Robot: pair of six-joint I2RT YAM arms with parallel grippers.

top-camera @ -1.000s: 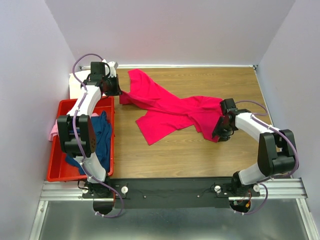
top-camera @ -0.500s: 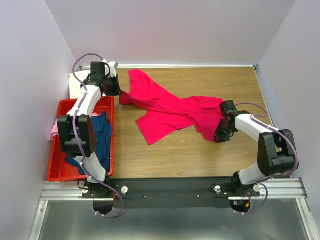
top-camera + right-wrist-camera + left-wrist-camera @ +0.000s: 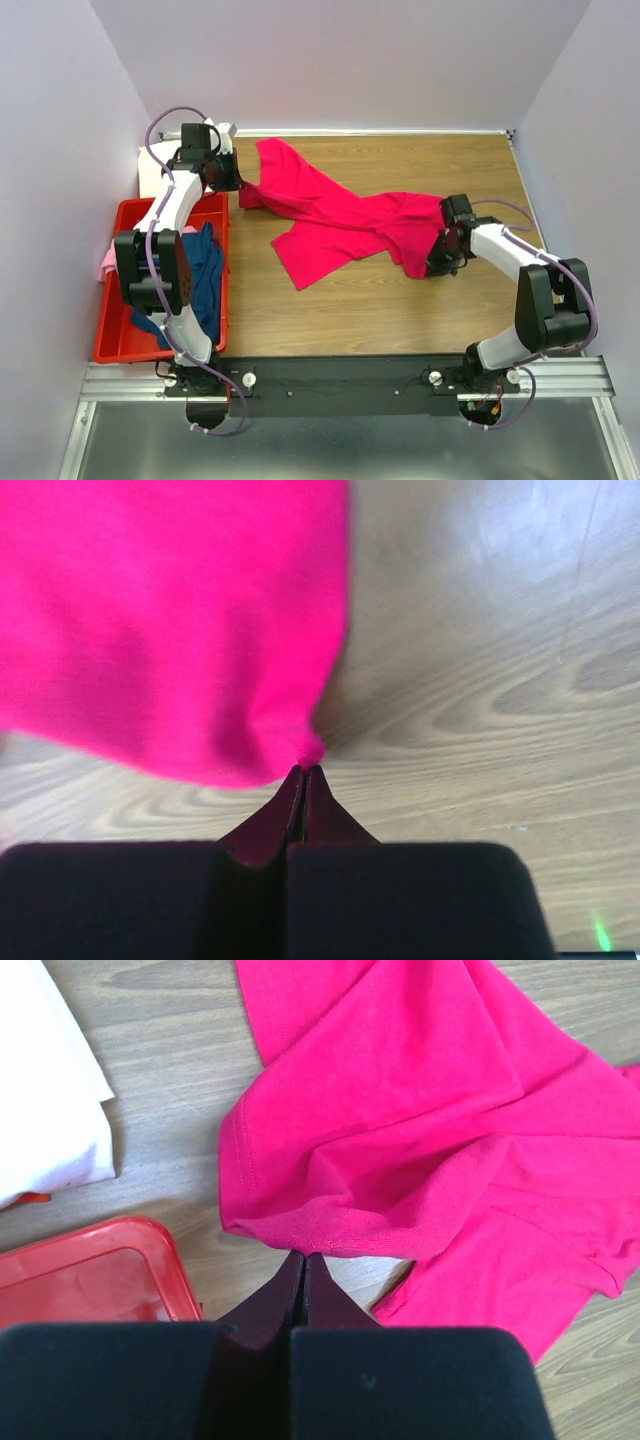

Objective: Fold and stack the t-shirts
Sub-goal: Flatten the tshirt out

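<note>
The magenta-pink t-shirt lies crumpled across the middle of the wooden table. My left gripper is shut on its left hem, and the tips pinch the cloth in the left wrist view. My right gripper is shut on the shirt's right lower corner, and the cloth hangs from the tips just above the table. The navy t-shirt lies in the red bin. The pale pink t-shirt hangs over the bin's left side. The white t-shirt lies folded beyond the bin and also shows in the left wrist view.
The red plastic bin stands at the table's left edge, and its corner is close to my left gripper. Walls close the left, back and right sides. Bare wood lies in front of the magenta shirt.
My right gripper has shifted slightly away from me with the shirt corner in it. The left arm has not moved.
</note>
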